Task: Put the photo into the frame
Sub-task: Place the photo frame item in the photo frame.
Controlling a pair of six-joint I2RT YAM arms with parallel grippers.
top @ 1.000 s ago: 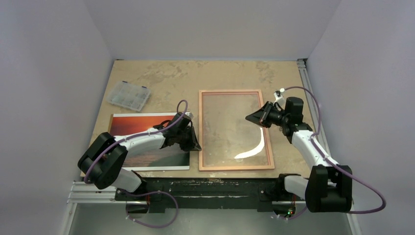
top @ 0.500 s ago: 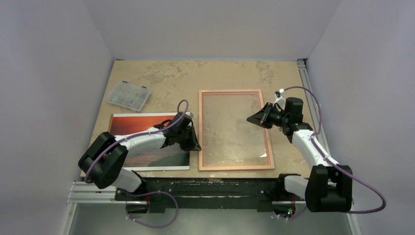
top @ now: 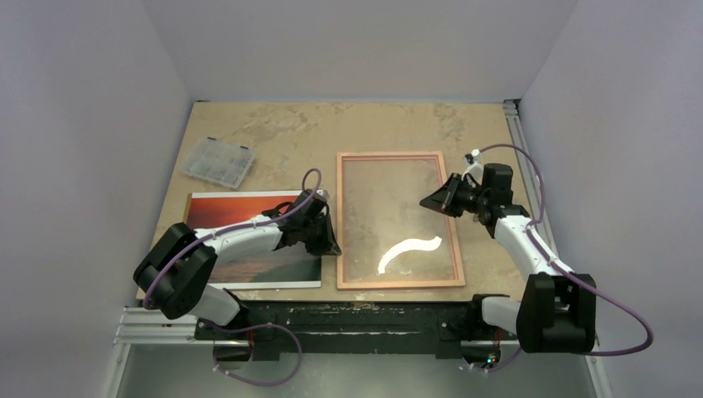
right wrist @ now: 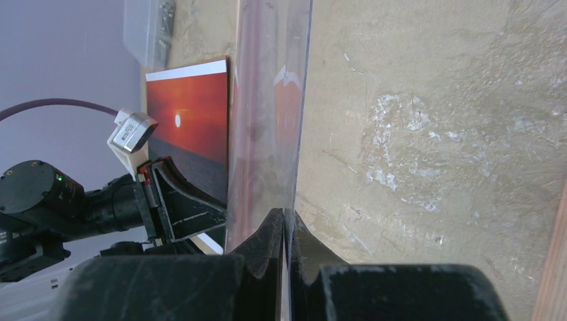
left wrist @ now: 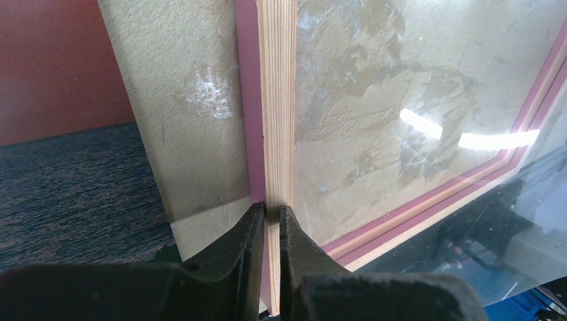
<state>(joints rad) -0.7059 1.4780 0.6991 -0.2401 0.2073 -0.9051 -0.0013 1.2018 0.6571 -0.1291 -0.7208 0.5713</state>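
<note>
Shifted since a second ago: white glare streak on clear pane (top: 398,207), now further left in near half. Right fingers (top: 438,200) pinched fully shut on pane's thin right edge, that edge seemingly raised off frame (top: 342,217). Left fingers (left wrist: 257,224) almost closed, clamped across frame's left wooden rail toward near corner. Photo (top: 228,217) flat on bench (top: 290,133), sunset side up, just left of frame, far right part hidden under left arm (top: 240,239). Clear compartment box (top: 217,162) far left, well apart from frame.
</note>
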